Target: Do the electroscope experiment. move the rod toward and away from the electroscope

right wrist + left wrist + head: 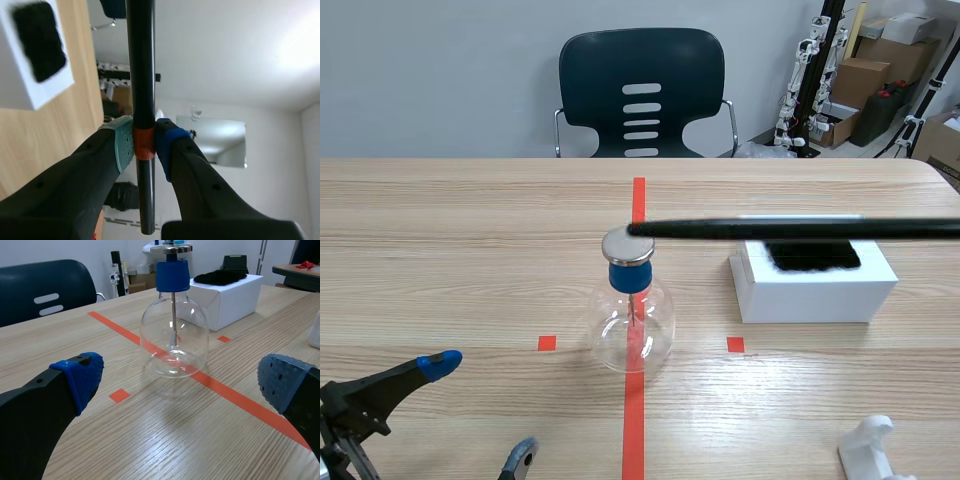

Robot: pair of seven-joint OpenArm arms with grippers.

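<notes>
Right jaws clamp rod (770, 229), tip at disc (628, 246) atop flask (632, 325); left jaws wide; stem (173, 315) inside flask

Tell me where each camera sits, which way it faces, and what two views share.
Scene view: between the arms, facing across the table toward a chair; the left gripper shows low at the left.
Left wrist view: on the left arm, low over the table, facing the electroscope ahead of its own open fingers.
Right wrist view: on the right arm, looking along the rod clamped in the right gripper.
Shared: scene and left wrist views both show the electroscope and the white box.
</notes>
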